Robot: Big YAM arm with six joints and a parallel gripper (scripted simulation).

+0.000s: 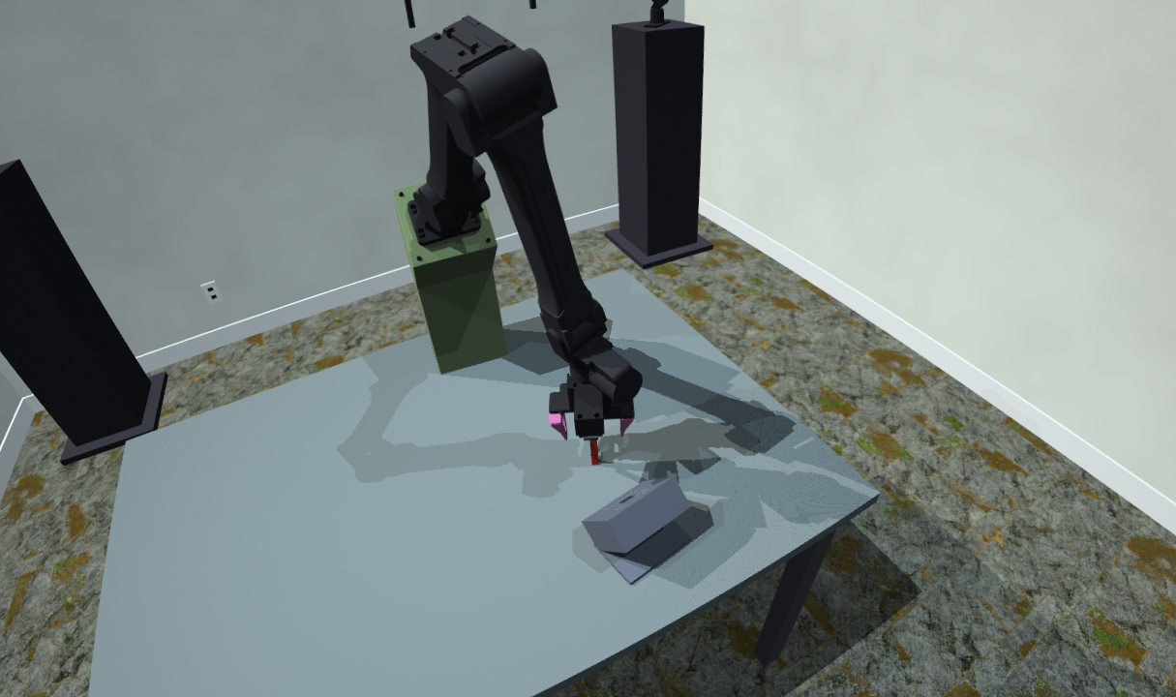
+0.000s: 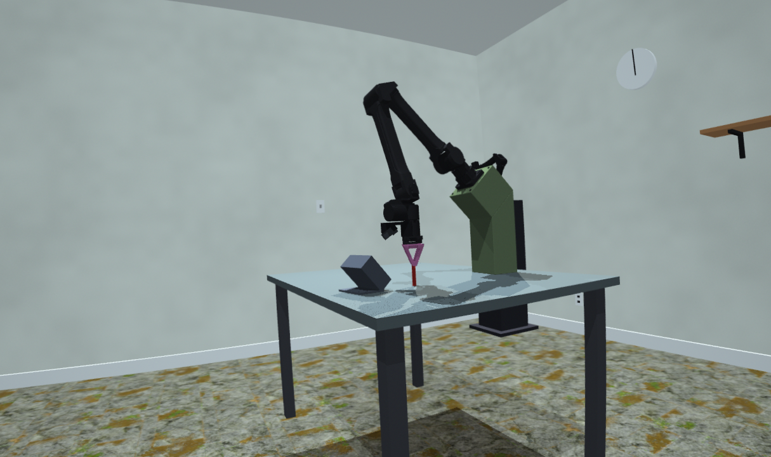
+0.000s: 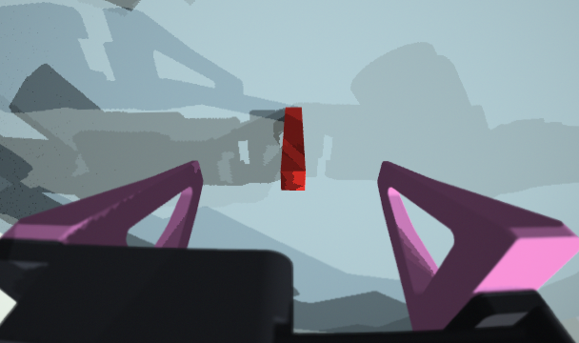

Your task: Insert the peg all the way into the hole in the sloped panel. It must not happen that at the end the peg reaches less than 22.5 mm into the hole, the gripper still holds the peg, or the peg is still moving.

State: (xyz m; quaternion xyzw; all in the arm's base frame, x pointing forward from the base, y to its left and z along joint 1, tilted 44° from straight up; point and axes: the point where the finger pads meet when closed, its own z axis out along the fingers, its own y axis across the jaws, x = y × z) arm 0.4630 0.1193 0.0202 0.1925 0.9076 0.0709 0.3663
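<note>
We find the upright red square peg [image 1: 594, 452] standing on the grey glass-topped table [image 1: 254, 537], just right of frame centre in the top view. Directly above it hangs the black arm's gripper with pink triangular fingers [image 1: 591, 428], one finger on each side of the peg, neither touching it. The grey sloped panel block [image 1: 635, 517] sits lower right of the peg, near the table's edge. The green angular pedestal [image 1: 457, 303] stands upper left, on the table at its back edge.
</note>
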